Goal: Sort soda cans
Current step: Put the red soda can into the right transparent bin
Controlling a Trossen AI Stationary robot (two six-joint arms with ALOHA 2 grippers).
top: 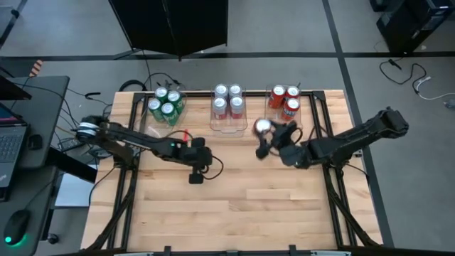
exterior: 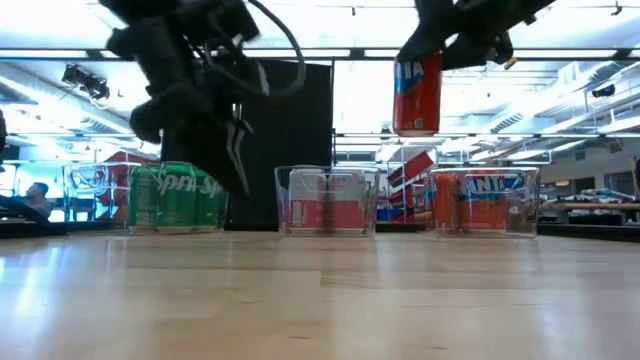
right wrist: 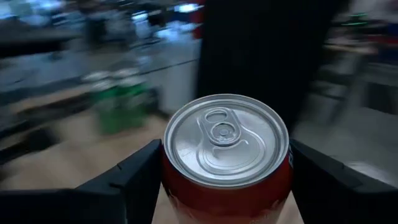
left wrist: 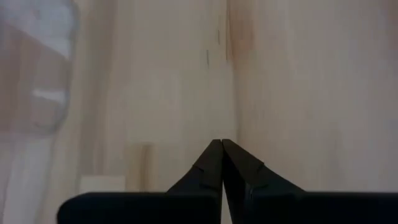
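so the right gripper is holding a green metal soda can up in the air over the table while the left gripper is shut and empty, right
Not quite: the right gripper holds a red metal soda can, not a green one, as the low view and the right wrist view show. The rest stands: the can hangs above the wooden table, and the left gripper is shut and empty.

Little lettering is legible. In the low view, the green cans [exterior: 176, 196] in the clear bin [exterior: 222, 200] left of the middle bin [exterior: 328, 200] carry white letters reading "Spri" and "Sp", cut off by the curve of the cans. The red cans [exterior: 487, 200] in the bin right of the middle bin show large white letters "ANTA", partly hidden. The red can [exterior: 417, 92] held up above those bins has white letters that partly read "IA".
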